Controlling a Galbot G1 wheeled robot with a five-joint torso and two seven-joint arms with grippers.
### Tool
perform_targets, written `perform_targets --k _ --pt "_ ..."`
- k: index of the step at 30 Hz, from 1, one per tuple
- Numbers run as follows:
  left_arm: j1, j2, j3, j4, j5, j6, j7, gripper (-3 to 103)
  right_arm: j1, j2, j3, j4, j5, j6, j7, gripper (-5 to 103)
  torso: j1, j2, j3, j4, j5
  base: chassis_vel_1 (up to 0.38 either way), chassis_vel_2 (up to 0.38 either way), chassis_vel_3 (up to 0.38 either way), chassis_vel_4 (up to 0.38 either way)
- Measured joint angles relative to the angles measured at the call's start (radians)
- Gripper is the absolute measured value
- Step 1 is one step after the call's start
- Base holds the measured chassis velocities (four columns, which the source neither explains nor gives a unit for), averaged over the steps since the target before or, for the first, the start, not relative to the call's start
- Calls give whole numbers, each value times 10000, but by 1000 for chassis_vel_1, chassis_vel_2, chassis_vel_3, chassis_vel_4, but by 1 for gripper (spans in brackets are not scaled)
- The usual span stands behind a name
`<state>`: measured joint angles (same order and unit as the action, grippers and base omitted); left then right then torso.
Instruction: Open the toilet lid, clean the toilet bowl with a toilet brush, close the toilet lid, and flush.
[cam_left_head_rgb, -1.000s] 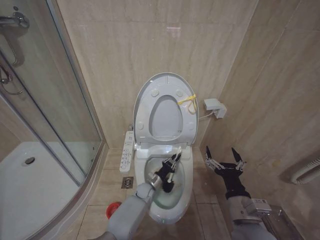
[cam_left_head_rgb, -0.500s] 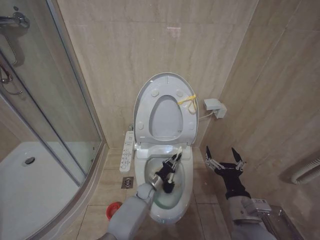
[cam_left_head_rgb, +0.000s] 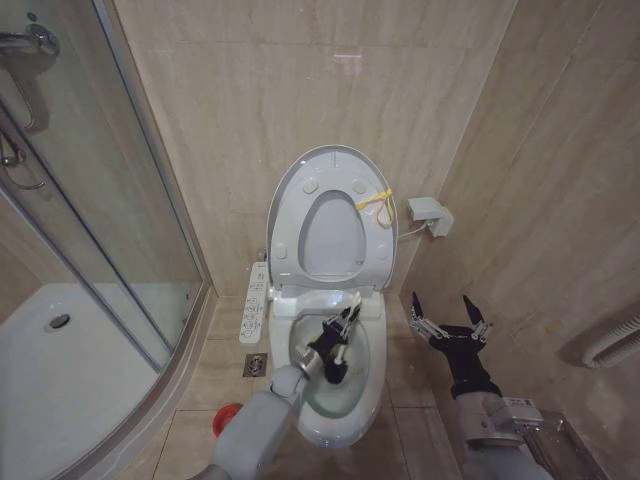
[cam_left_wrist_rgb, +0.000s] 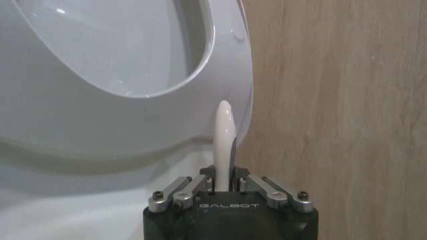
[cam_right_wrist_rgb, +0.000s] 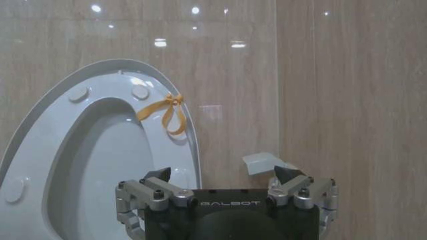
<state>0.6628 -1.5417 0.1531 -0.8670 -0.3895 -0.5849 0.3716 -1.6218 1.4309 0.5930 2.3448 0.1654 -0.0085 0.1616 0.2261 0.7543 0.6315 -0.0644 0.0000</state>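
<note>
The toilet lid (cam_left_head_rgb: 330, 238) stands upright against the wall with the ring seat (cam_left_head_rgb: 296, 215) raised in front of it and a yellow tie (cam_left_head_rgb: 373, 200) at its edge. Below lies the open toilet bowl (cam_left_head_rgb: 368, 385). My left gripper (cam_left_head_rgb: 341, 338) reaches into the bowl, shut on the white handle of the toilet brush (cam_left_head_rgb: 351, 305), whose dark head (cam_left_head_rgb: 335, 374) is down inside. The left wrist view shows the handle (cam_left_wrist_rgb: 224, 131) sticking out between that gripper's (cam_left_wrist_rgb: 224, 181) closed fingers. My right gripper (cam_left_head_rgb: 447, 322) hovers open to the right of the bowl, facing the lid (cam_right_wrist_rgb: 100, 165).
A button panel (cam_left_head_rgb: 254, 303) runs along the bowl's left side. The red cup holder (cam_left_head_rgb: 228, 418) and a floor drain (cam_left_head_rgb: 254, 365) are on the tiles left of the toilet. The glass shower enclosure (cam_left_head_rgb: 110, 200) and its tray (cam_left_head_rgb: 60, 370) take the left. A wall box (cam_left_head_rgb: 428, 213) is right of the lid.
My left gripper and the brush have shifted slightly inside the bowl. The right arm has not moved.
</note>
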Motion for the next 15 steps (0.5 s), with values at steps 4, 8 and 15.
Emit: perform_targets --k 4,8,15 --pt "238 -43 -60 350 188 -119 21 18 0 0 0 0 0 0 -1 100 0 0 0 5 0 0 0 0 0" --pt "301 -21 -78 238 202 -126 17 18 0 0 0 0 0 0 -1 100 0 0 -1 4 0 0 0 0 0" --pt "157 -33 -13 -292 60 33 -113 18 0 0 0 0 0 0 -1 100 0 0 0 0 1 0 0 0 0"
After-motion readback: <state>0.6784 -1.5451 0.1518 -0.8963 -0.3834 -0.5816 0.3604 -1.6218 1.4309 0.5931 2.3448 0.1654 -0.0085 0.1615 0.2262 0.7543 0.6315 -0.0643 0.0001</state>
